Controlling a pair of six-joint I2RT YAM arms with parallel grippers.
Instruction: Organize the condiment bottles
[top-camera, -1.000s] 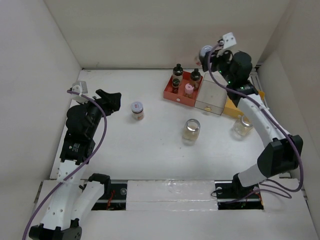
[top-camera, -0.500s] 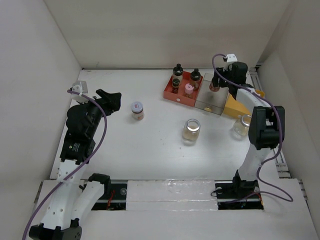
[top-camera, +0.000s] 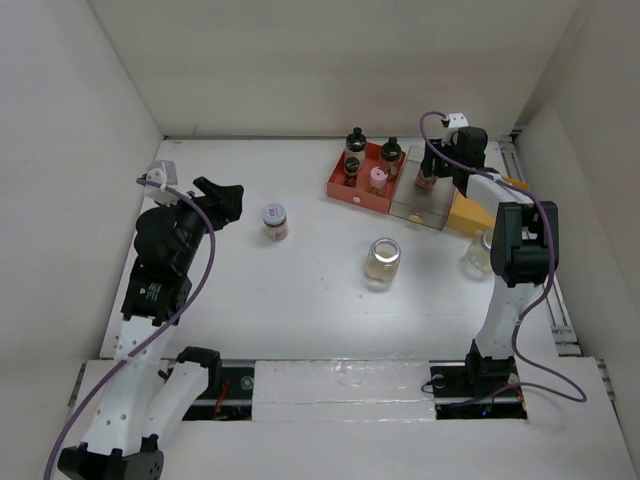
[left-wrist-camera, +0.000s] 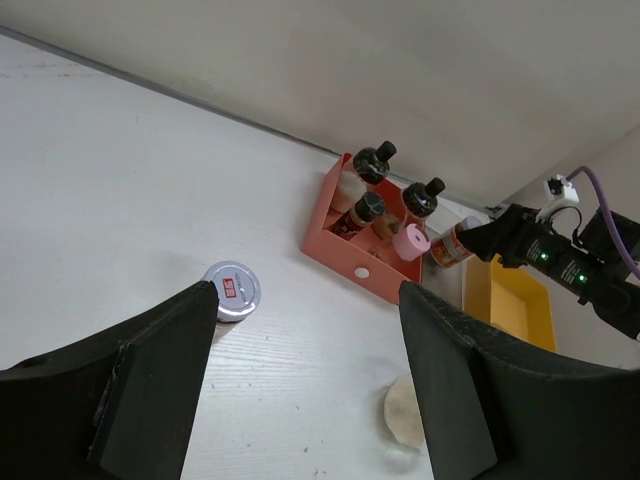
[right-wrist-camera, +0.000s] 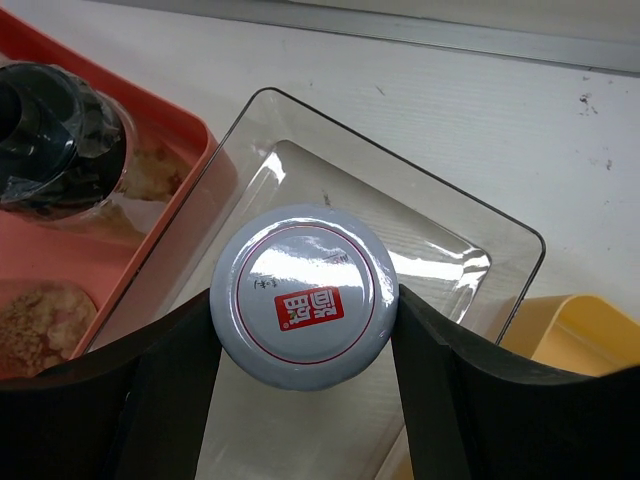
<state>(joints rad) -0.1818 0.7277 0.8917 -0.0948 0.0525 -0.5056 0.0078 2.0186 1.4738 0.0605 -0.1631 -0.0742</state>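
Note:
My right gripper (right-wrist-camera: 305, 305) is shut on a pale-lilac-lidded jar (right-wrist-camera: 305, 295) of brown contents and holds it over the clear tray (right-wrist-camera: 440, 250); the top view shows it there too (top-camera: 427, 178). A second lilac-lidded jar (top-camera: 274, 220) stands on the table just right of my open, empty left gripper (top-camera: 222, 198). The red tray (top-camera: 350, 195) holds three black-capped bottles (top-camera: 354, 140) and a pink-capped one (top-camera: 378, 178). A wider clear jar (top-camera: 383, 260) stands mid-table. Another clear jar (top-camera: 485, 250) stands at the right.
The yellow tray (top-camera: 470, 212) lies right of the clear tray, beside the right arm's forearm. The red tray's wall (right-wrist-camera: 190, 150) and a black-capped bottle (right-wrist-camera: 50, 130) are close on the left of the held jar. White walls enclose the table.
My right gripper has come down from high at the back wall with the lilac-lidded jar, to just over the clear tray. The left arm has not moved.

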